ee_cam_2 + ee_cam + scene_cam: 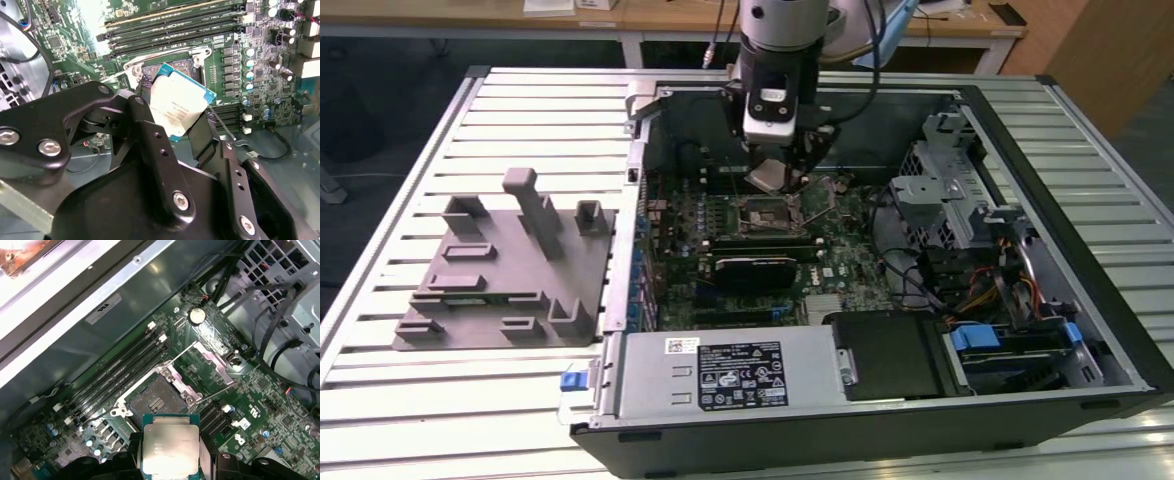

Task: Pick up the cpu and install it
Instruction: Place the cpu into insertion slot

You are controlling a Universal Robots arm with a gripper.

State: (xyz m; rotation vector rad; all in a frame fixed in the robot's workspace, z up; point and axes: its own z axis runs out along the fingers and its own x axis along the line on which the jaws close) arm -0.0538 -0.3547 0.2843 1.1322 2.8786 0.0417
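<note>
On the slatted table (pixel 400 400) lies an open computer case (pixel 854 445), which takes the centre and the right of the exterior view. A grey fixture block (pixel 507 270) stands at the exterior view's left, well apart from the work. Inside the case the green motherboard (pixel 847 258) lies flat. Near the upper middle of the frame it carries the socket (pixel 156 399), whose metal frame is folded back so that the bed is bare. The gripper (pixel 774 182) hangs just above this socket. Its two black fingers (pixel 150 125) are clamped on opposite edges of the cpu (pixel 182 102), with the silver top facing the wrist cameras. The chip looks tilted and apart from the bed, so I judge the pick-up is done and the placing is in hand, not finished. Seating it would call for the chip to be level and square to the socket, and to come down softly without sliding, because the contacts look delicate.
</note>
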